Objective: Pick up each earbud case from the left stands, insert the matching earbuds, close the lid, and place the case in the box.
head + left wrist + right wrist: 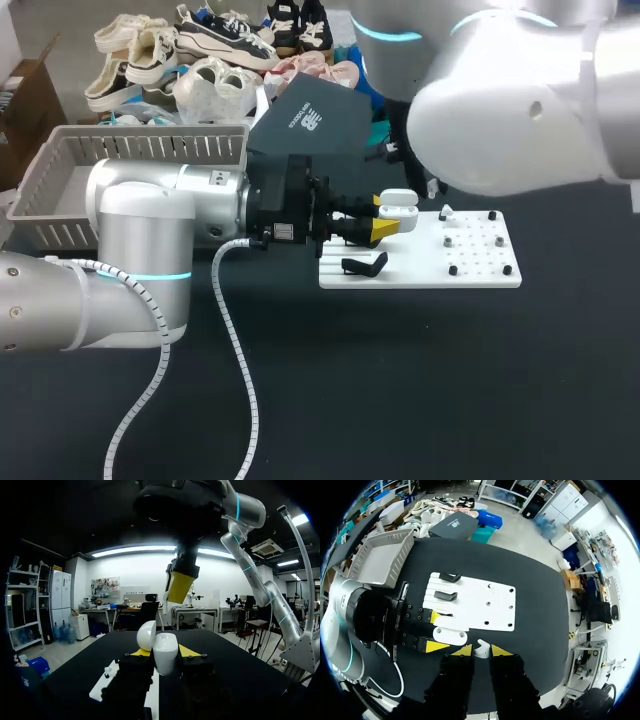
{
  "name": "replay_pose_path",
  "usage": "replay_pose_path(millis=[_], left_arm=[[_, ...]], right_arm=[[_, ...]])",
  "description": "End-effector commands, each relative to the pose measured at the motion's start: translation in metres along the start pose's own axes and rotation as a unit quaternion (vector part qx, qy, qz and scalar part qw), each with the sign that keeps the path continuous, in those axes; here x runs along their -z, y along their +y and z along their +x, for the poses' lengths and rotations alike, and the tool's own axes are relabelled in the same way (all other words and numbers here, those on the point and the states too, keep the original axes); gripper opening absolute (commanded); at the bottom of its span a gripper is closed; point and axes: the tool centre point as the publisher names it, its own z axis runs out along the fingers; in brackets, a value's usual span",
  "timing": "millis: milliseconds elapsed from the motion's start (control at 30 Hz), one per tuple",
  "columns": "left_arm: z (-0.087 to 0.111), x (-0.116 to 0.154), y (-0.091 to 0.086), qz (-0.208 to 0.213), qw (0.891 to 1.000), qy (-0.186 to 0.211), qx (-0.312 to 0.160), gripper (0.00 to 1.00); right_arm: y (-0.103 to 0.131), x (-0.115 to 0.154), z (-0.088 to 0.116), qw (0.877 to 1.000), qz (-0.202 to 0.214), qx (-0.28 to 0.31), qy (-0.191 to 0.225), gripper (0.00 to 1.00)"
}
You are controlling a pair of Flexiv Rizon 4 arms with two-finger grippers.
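Two holds: left gripper [164,652] clamps the open earbud case [450,636] pointing lengthwise ahead; right gripper [481,651] pinches a half-hidden earbud [481,647].

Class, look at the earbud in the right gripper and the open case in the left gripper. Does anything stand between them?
Nothing visible does. The left gripper holds the case with its lid open. The right gripper, shut on the earbud, hangs above it with only air between.

Head camera looks down on the worktop [400,400]. Left wrist camera faces level across it, right downward; all share the white board [480,270].
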Motion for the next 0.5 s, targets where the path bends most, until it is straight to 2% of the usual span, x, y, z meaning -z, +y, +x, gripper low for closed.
replay_pose_path(millis=[33,167,500], left_arm=[[0.000,0.000,0.002,0.002,1.000,0.000,0.000,0.00],[0.000,0.000,0.002,0.002,1.000,0.000,0.000,0.00],[0.000,0.000,0.002,0.002,1.000,0.000,0.000,0.00]], right_arm=[[0.003,0.004,-0.002,0.994,0.012,-0.111,0.022,0.00],[-0.003,0.011,0.014,0.993,0.006,-0.119,0.019,0.00],[-0.003,0.011,0.014,0.993,0.006,-0.119,0.019,0.00]])
